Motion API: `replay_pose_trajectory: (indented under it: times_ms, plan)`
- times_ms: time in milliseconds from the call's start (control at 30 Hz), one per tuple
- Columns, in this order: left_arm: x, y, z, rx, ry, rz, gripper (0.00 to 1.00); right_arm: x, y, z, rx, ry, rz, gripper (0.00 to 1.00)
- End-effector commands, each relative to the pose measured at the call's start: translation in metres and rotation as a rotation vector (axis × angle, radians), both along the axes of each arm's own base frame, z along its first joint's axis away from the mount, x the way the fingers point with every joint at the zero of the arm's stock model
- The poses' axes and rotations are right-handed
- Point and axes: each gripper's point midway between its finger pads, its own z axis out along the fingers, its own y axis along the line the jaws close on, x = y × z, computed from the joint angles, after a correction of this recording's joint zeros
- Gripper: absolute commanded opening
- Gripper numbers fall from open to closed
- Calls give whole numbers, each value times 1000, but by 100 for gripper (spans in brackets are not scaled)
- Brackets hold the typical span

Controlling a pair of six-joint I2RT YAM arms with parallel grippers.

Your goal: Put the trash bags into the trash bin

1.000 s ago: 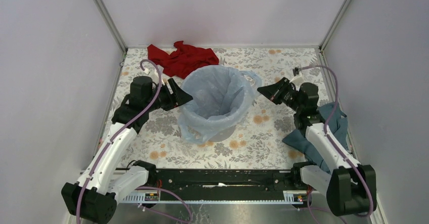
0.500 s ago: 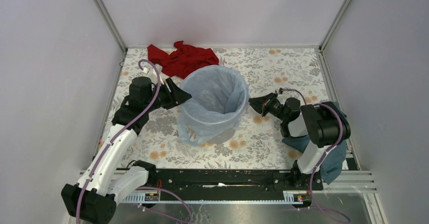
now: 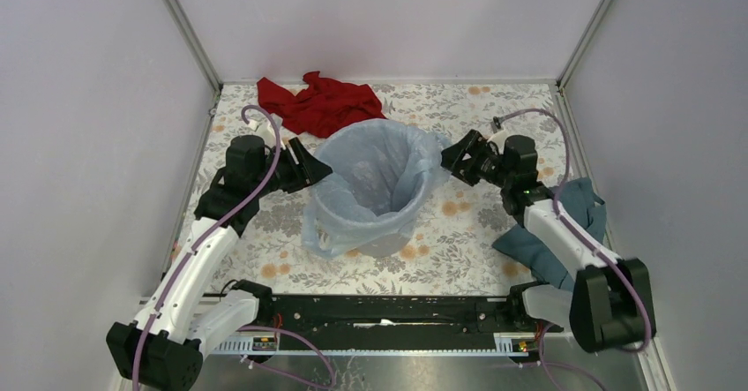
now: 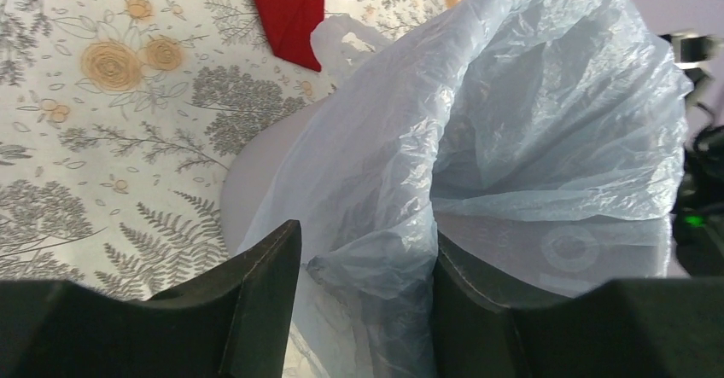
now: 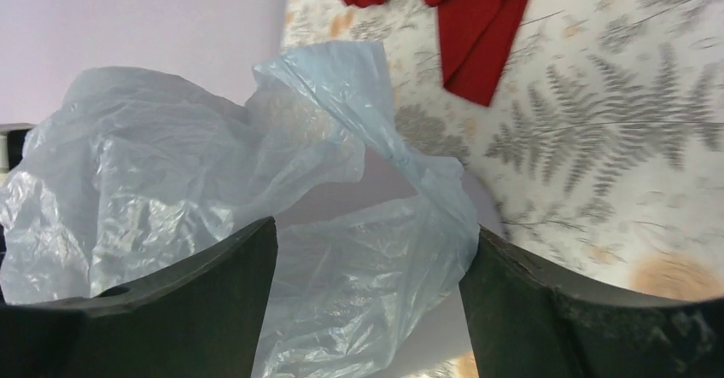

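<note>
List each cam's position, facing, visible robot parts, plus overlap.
Top external: above, behind the robot, looking down at floral table; left arm, right arm show.
Left wrist: on left arm, facing right at the pale blue translucent film bag lining the light grey round plastic bin; left pincer shows.
Right wrist: on right arm, facing left at that bag; right pincer shows.
Both wrists share bag and crumpled red cloth.

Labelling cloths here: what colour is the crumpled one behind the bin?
Red cloth, clearest in the top external view.
</note>
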Motion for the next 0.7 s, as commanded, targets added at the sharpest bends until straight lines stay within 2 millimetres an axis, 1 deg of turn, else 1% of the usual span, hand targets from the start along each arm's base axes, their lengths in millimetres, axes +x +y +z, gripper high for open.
replay_pose_trajectory:
  times_ms: [0,67,133,200,267,300,333,367,400,433,467,533,567,667]
  plan:
    - [2,13,17,81,-75,24,56,-36,-39,-40,-391,102,24,82]
    - [3,17,19,97,-85,39,60,-38,-44,-32,-418,81,9,85]
    - [2,19,23,107,-94,45,66,-43,-45,-27,-419,76,16,86]
    - [0,20,28,111,-109,44,72,-50,-42,-27,-414,88,49,87]
    - [-2,22,34,117,-124,45,77,-57,-45,-28,-440,90,65,89]
    - [-3,24,38,123,-132,50,80,-59,-51,-28,-480,90,52,90]
    - [-4,26,41,131,-143,56,82,-64,-64,-32,-561,111,24,90]
    - [-5,28,46,141,-156,62,86,-66,-74,-32,-633,109,0,92]
    - [-6,31,51,153,-168,70,90,-67,-83,-29,-679,104,-24,94]
    - [-6,35,56,166,-181,84,95,-68,-87,-26,-697,91,-31,96]
    - [-7,38,63,176,-199,95,98,-71,-86,-24,-692,85,-24,96]
    - [-9,43,82,187,-246,112,99,-77,-74,-25,-641,79,26,96]
    - [-11,45,92,185,-271,118,99,-80,-66,-29,-617,79,61,98]
    - [-18,46,121,157,-346,126,99,-91,-33,-43,-572,63,206,100]
